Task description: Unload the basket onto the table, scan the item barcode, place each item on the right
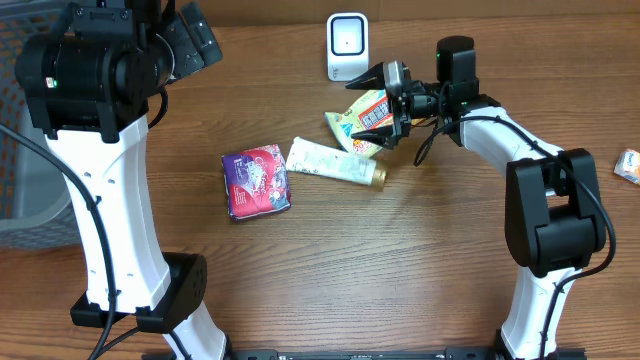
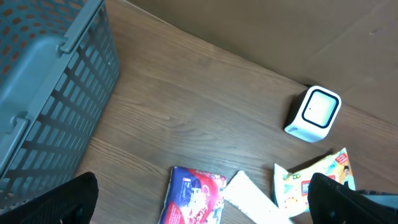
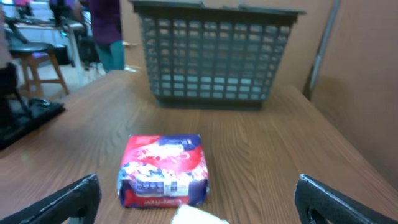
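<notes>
A white barcode scanner (image 1: 346, 45) stands at the back of the table and also shows in the left wrist view as the scanner (image 2: 314, 113). Just in front of it a yellow-green snack packet (image 1: 362, 120) lies on the wood. My right gripper (image 1: 376, 108) hovers over it, open, and nothing shows between its fingers in the right wrist view (image 3: 202, 208). A white tube (image 1: 335, 163) with a gold cap and a red-purple packet (image 1: 256, 180) lie to the left. My left gripper (image 1: 195, 40) is raised at the back left, open and empty (image 2: 199, 205).
A grey slatted basket (image 1: 15, 150) stands at the table's left edge, seen as the basket (image 2: 50, 81) from the left wrist and the basket (image 3: 211, 56) from the right wrist. A small orange item (image 1: 628, 165) lies at the far right edge.
</notes>
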You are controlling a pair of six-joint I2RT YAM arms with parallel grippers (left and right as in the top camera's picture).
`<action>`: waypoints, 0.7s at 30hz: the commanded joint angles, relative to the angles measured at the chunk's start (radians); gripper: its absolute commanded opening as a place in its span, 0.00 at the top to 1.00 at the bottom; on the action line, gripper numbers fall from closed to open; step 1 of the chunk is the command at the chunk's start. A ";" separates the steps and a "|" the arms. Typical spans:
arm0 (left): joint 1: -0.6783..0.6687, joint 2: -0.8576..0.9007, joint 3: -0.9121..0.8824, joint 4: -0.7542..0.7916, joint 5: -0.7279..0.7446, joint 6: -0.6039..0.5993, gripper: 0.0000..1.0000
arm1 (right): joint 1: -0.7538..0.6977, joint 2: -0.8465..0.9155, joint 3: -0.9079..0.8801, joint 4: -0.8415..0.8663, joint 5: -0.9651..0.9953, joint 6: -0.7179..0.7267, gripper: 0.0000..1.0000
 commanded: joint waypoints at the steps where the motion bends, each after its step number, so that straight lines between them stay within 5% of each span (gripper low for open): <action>1: 0.004 0.006 0.000 -0.001 0.006 0.000 0.00 | -0.001 -0.024 0.005 0.096 -0.128 0.283 0.00; 8: 0.004 0.006 0.000 -0.001 0.006 0.000 0.00 | -0.002 -0.025 0.005 0.135 -0.128 1.150 0.00; 15: 0.004 0.006 0.000 -0.001 0.006 0.000 0.00 | 0.026 -0.029 0.005 0.219 -0.127 1.098 0.00; 21: 0.004 0.006 0.000 -0.001 0.006 0.000 0.00 | 0.034 -0.032 0.005 0.533 -0.110 1.432 0.01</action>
